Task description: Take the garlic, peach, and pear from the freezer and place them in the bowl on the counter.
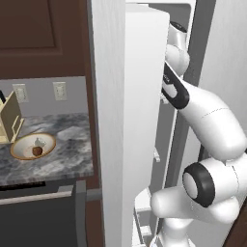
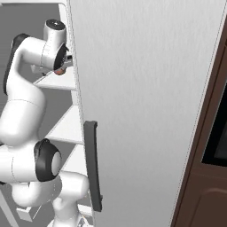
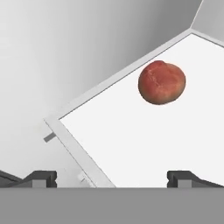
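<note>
Peach [image 3: 162,82] round, mottled red-orange, on shelf [image 3: 144,140].

Peach [image 3: 162,82] on white freezer shelf [image 3: 144,144].
Bowl [image 1: 33,146] on counter [image 1: 67,154] holds garlic [image 1: 39,142], dark round fruit [image 1: 37,151].

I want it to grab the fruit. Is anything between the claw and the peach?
No. In the hand view, just bare white shelf lies between the open gripper and the peach.
</note>
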